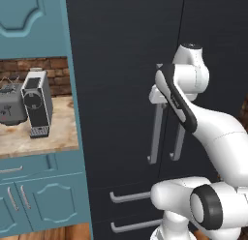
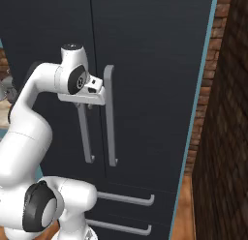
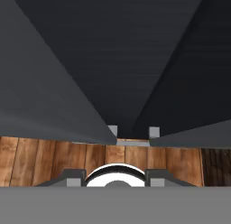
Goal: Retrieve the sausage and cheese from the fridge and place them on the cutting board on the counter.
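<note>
Fridge (image 1: 121, 65) doors shut — claw (image 2: 83, 107) at handles

You're looking at flat, even rendered light with no glare. The fridge (image 1: 121, 89) reads very dark with faint horizontal banding, while the white arm (image 1: 213, 132) shows soft shading. Edges look slightly soft and pixelated; the tabletop (image 1: 58, 132) is brightly lit.

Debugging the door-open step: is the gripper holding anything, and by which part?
Cannot be told. The gripper sits at the top end of the fridge's left door handle, but whether its fingers clamp it is unclear.
</note>
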